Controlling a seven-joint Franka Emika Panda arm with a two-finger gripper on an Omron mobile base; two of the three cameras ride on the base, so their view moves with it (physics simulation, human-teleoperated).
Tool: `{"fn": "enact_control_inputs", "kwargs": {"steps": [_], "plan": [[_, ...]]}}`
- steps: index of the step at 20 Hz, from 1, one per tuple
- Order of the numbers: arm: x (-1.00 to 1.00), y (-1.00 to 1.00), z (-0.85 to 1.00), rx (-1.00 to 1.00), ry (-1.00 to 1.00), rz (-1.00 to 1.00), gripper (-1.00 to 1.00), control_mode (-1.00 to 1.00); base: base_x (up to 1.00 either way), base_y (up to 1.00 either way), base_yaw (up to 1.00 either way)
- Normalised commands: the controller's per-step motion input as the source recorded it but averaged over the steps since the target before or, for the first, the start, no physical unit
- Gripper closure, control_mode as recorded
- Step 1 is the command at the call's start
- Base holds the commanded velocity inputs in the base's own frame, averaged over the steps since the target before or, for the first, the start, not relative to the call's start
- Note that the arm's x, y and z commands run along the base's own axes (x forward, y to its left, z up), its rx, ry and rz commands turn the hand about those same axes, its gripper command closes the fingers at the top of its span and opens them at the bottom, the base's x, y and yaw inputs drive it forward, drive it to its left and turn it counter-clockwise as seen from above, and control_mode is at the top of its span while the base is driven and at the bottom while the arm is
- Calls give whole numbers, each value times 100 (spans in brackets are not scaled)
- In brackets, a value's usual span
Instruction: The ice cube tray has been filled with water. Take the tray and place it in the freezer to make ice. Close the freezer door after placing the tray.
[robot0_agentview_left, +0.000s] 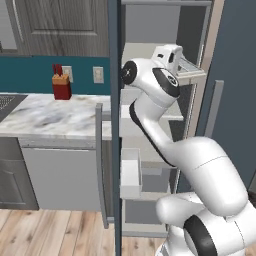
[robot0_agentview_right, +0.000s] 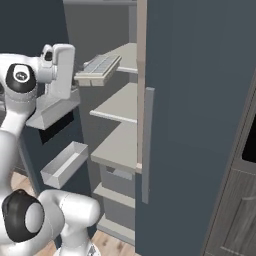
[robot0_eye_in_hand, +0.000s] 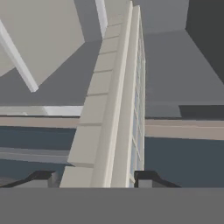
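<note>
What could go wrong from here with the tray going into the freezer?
1. The tool grips the ice cube tray by one end only, so the long free end could sag and spill water.
2. The tray's far end hangs near the top shelf edge; it could knock it if carried in too low.
3. The freezer door stands wide open with its bins beside the arm, which could clip them.
</note>
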Motion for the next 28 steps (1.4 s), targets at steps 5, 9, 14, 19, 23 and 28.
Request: {"fn": "enact_control_inputs", "kwargs": {"steps": [5,9,14,19,23,28], "plan": [[48,0,4,0,7,0,100,-100,0,0,0],[49,0,0,0,1,0,100,-100,0,0,0],[55,-2,0,0,0,0,100,-100,0,0,0],[62,-6,0,0,0,2,100,-100,0,0,0],[61,-11,0,0,0,3,100,-100,0,0,0],[60,-8,0,0,0,3,100,-100,0,0,0]]}}
